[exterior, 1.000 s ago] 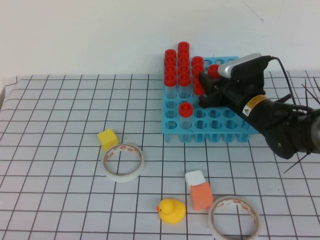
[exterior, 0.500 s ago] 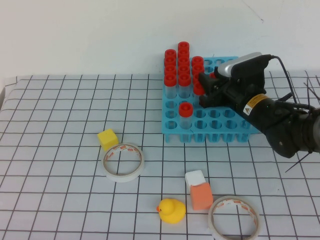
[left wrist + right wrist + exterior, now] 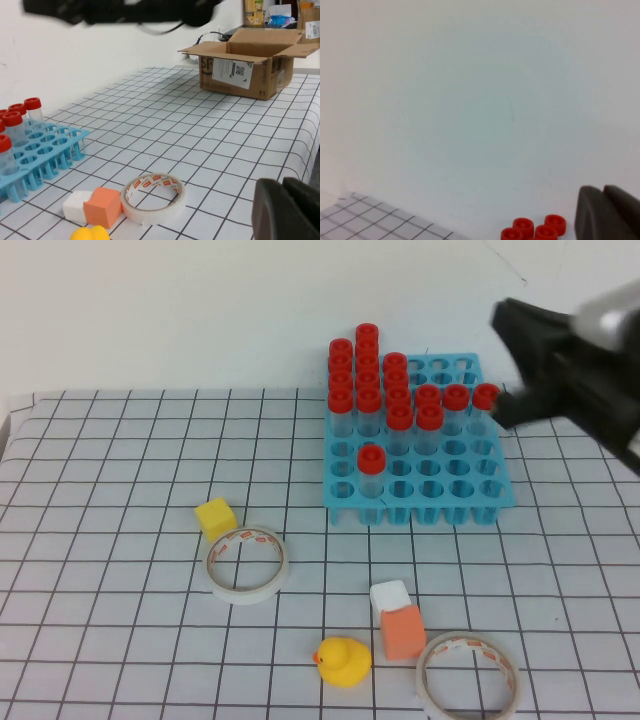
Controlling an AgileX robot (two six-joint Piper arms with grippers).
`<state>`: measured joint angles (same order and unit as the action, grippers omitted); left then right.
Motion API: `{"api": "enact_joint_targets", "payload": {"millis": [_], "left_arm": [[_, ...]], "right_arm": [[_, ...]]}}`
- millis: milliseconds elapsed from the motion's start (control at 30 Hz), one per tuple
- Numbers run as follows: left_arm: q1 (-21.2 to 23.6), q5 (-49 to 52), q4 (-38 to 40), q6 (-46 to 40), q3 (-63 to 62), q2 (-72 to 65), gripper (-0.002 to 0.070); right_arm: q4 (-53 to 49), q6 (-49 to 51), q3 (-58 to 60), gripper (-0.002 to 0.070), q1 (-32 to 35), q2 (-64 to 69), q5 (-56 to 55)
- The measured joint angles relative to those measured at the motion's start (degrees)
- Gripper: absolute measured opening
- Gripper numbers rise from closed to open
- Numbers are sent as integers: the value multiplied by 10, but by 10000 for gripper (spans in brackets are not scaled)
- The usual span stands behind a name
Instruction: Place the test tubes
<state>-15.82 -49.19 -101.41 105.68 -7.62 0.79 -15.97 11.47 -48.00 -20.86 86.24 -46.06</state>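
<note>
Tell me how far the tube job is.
Done: many red-capped tubes stand in the blue rack. In hand: nothing; right gripper hangs shut, raised beside the rack; left gripper shut, low over the table. Left: front holes are empty; no loose tube shows.

The right gripper (image 3: 525, 405) has lifted off the blue rack (image 3: 420, 508) and now hangs above its right end, fingers drawn together with nothing between them. Below and to the gripper's left, red-capped test tubes (image 3: 456, 400) that the arm covered now show standing in the rack.
</note>
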Motion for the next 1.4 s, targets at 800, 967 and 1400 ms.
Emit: {"api": "enact_joint_targets", "payload": {"millis": [800, 967, 1400], "left_arm": [[0, 0, 0, 0, 0, 0, -1], [0, 0, 0, 0, 0, 0, -1], [0, -10, 0, 0, 0, 1, -1]], "right_arm": [[-129, 88, 290, -1, 0, -710, 470], [-129, 88, 301, -1, 0, -736, 503], [130, -91, 392, -1, 2, -786, 517]]}}
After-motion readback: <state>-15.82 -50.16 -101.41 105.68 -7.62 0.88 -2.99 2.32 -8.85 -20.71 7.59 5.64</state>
